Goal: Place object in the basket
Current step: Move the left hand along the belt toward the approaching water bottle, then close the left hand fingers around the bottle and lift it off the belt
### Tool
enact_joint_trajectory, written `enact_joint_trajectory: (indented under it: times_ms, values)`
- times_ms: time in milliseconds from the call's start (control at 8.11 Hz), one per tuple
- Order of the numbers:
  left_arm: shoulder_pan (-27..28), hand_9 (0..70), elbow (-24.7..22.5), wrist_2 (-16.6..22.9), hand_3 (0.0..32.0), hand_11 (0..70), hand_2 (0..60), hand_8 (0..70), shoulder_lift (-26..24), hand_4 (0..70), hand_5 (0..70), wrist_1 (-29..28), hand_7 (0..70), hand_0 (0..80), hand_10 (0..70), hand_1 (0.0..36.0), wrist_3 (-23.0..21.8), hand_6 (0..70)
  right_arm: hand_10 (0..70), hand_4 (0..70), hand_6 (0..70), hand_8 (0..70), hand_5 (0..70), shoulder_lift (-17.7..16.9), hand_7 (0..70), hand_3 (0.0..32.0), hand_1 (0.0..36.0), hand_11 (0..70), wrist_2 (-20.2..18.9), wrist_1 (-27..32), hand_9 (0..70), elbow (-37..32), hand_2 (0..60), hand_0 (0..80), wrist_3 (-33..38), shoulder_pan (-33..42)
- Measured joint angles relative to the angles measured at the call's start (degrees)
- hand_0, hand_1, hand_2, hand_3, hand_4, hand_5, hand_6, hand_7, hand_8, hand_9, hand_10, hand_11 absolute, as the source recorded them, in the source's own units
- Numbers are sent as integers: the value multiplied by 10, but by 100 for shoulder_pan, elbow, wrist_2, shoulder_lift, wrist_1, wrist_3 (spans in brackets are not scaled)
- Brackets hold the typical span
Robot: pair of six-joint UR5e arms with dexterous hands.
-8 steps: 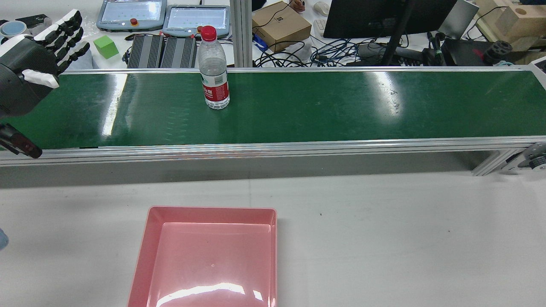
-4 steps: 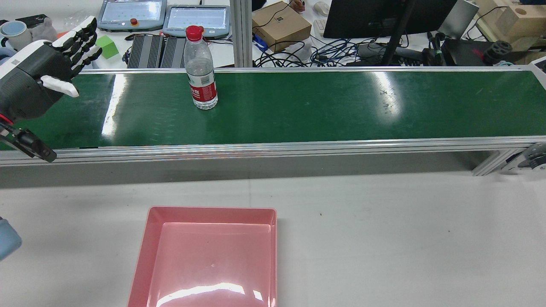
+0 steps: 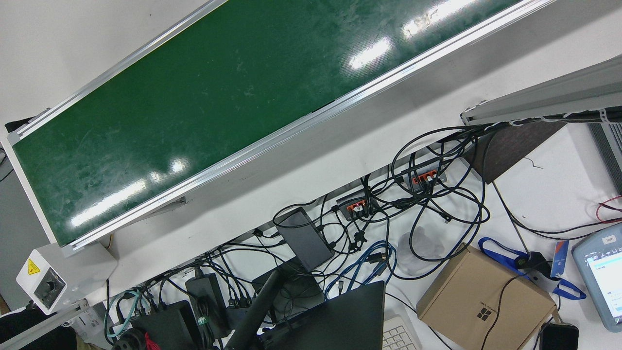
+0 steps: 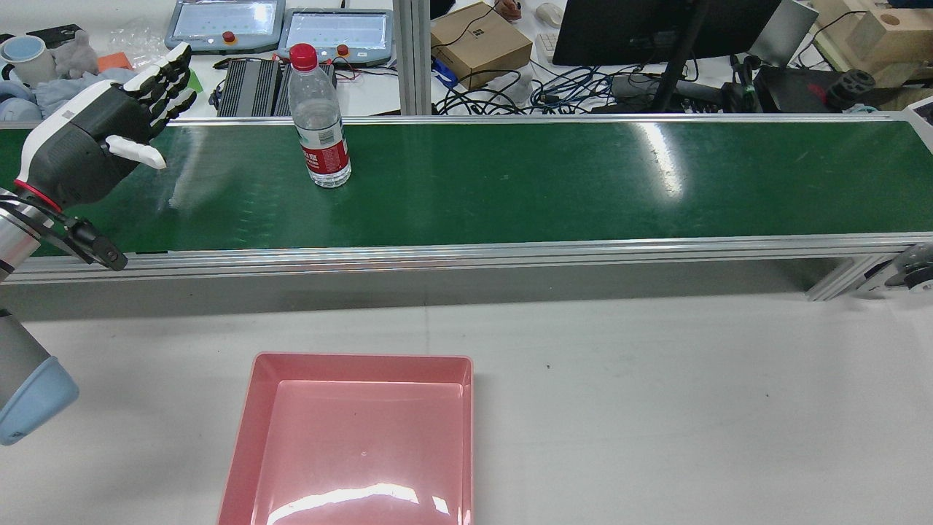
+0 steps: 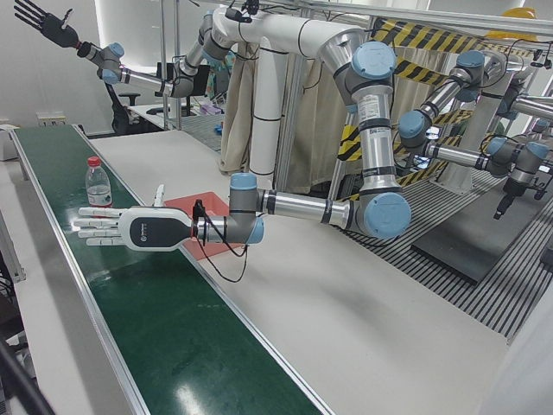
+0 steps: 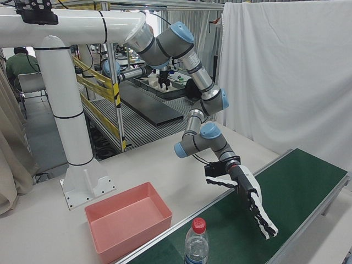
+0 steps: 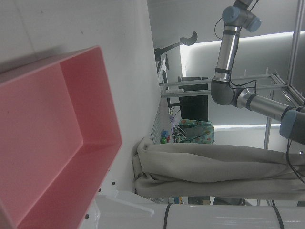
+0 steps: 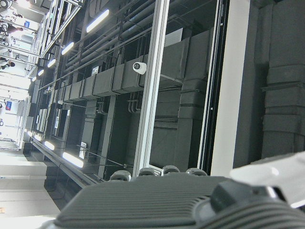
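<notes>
A clear water bottle (image 4: 319,124) with a red cap and red label stands upright on the green conveyor belt (image 4: 547,182); it also shows in the left-front view (image 5: 98,183) and the right-front view (image 6: 196,245). My left hand (image 4: 102,138) is open, fingers straight, hovering over the belt left of the bottle with a clear gap; it shows too in the left-front (image 5: 121,226) and right-front (image 6: 253,203) views. The empty pink basket (image 4: 361,359) sits on the white table near the belt and fills the left part of the left hand view (image 7: 102,105). My right hand (image 5: 39,22) is raised high, fingers spread.
The belt has aluminium side rails (image 4: 466,251). Beyond it lie teach pendants (image 4: 226,22), a cardboard box (image 4: 481,44), a monitor (image 4: 656,29) and cables. The front view shows the belt (image 3: 218,97) and cable clutter.
The bottle has travelled left along the belt. My left hand has moved right and further over the belt, closing the gap to the bottle, and stays open.
</notes>
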Motion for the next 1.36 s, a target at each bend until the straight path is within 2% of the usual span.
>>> enact_joint_trajectory:
  times_ms: [123, 493, 1110, 1356]
  values:
    - [55, 4, 80, 8, 0, 52, 0, 11, -25, 114, 32, -45, 0, 468, 32, 6, -6, 0, 0, 0, 0, 0, 0, 0, 0, 0, 0, 0, 0, 0, 0, 0, 0, 0, 0, 0]
    - [202, 2, 102, 63, 0, 50, 0, 10, -85, 120, 47, -45, 0, 470, 30, 10, -50, 0, 0, 0, 0, 0, 0, 0, 0, 0, 0, 0, 0, 0, 0, 0, 0, 0, 0, 0]
    - [211, 0, 152, 74, 0, 51, 0, 0, -481, 102, 45, 234, 0, 466, 31, 7, -296, 0, 0, 0, 0, 0, 0, 0, 0, 0, 0, 0, 0, 0, 0, 0, 0, 0, 0, 0]
    - [200, 0, 322, 65, 0, 51, 0, 1, -636, 104, 46, 245, 0, 467, 31, 5, -313, 0, 0, 0, 0, 0, 0, 0, 0, 0, 0, 0, 0, 0, 0, 0, 0, 0, 0, 0]
